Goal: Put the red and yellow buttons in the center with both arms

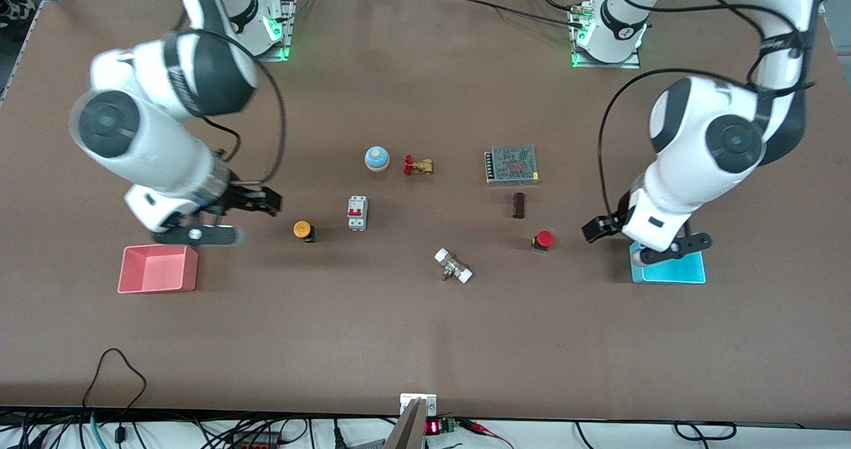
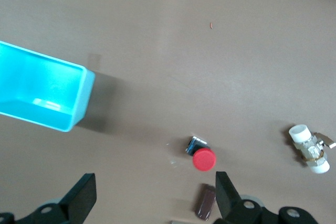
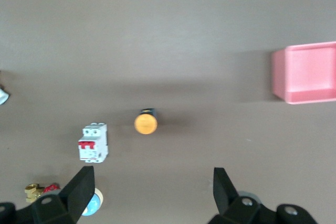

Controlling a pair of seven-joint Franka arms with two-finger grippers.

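Note:
The yellow-orange button (image 1: pixel 302 229) stands on the brown table toward the right arm's end; it also shows in the right wrist view (image 3: pixel 145 124). The red button (image 1: pixel 544 239) stands toward the left arm's end and shows in the left wrist view (image 2: pixel 203 159). My right gripper (image 1: pixel 229 217) hangs open and empty over the table between the pink bin and the yellow button (image 3: pixel 152 187). My left gripper (image 1: pixel 643 237) hangs open and empty over the edge of the cyan bin, beside the red button (image 2: pixel 153 198).
Pink bin (image 1: pixel 158 269) and cyan bin (image 1: pixel 668 267) sit at the table's two ends. Between the buttons lie a white breaker (image 1: pixel 357 213), blue bell (image 1: pixel 377 158), brass valve (image 1: pixel 417 165), mesh box (image 1: pixel 512 164), brown block (image 1: pixel 518 205) and white fitting (image 1: pixel 453 266).

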